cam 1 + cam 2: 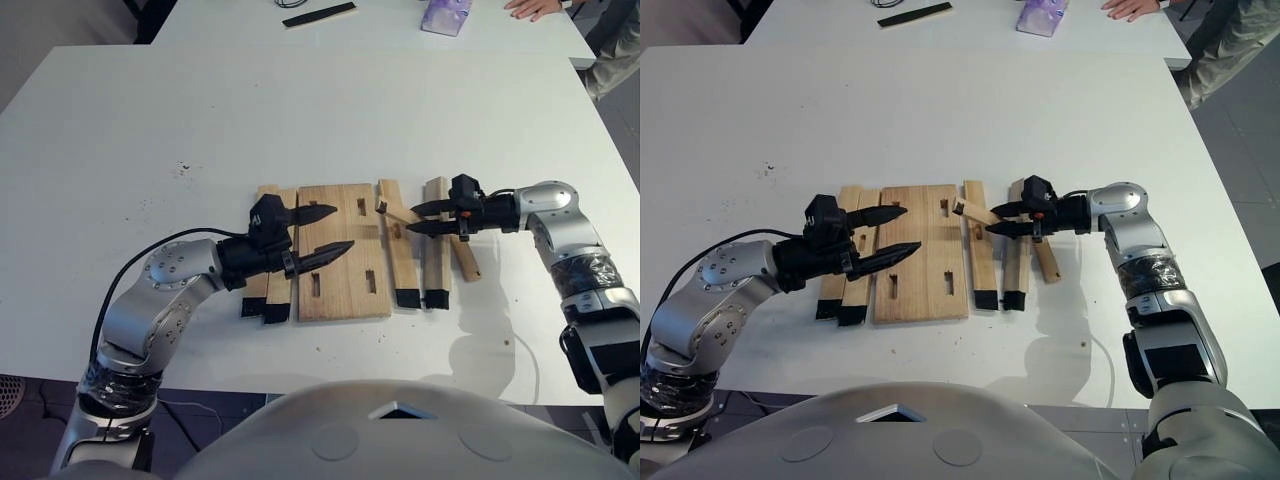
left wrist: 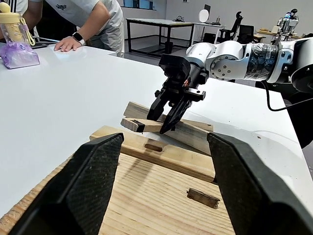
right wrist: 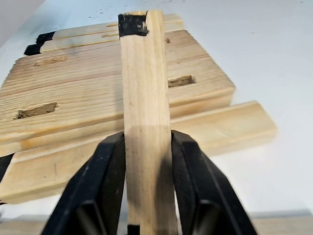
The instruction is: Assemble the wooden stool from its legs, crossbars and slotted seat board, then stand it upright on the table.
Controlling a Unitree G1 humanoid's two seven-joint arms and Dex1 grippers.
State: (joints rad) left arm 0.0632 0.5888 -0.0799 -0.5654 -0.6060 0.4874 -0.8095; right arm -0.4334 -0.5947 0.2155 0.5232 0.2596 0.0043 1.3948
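Nearest, at the left: left gripper (image 1: 342, 228), fingers spread wide and holding nothing, tips pointing right. Hovers over the left part of the seat board (image 1: 345, 262), one fingertip nearer and one farther, bare wood showing in the gap between them. It is not touching the board.

Under and just left of that gripper: two legs (image 1: 278, 298) lying flat side by side on the white table (image 1: 150, 120), black-tipped ends toward the near edge, touching the seat board's left edge.

At the centre: seat board lying flat with four slots (image 1: 370, 281) cut through it, long side running near to far.

Just right of the board: inner right leg (image 1: 400, 265) and outer right leg (image 1: 436, 262), both flat, black tips near. A spare crossbar (image 1: 466, 264) lies slantwise at the outer leg's right side, touching it; over or under cannot be told.

A little farther, at the right: right gripper (image 1: 411, 218), tips pointing left, clenched on the held crossbar (image 1: 393, 211). From the right wrist, black fingers (image 3: 105, 186) press both long sides of that crossbar (image 3: 146, 98), its dark-tipped free end reaching out past them over the seat board (image 3: 73, 93). From the head, the free end juts left above the inner right leg, close to the board's right edge. From the left wrist, the bar (image 2: 139, 125) sits raised off the legs.

Farthest, on a second table: a black strip (image 1: 318, 14) and a purple pouch (image 1: 445, 15).
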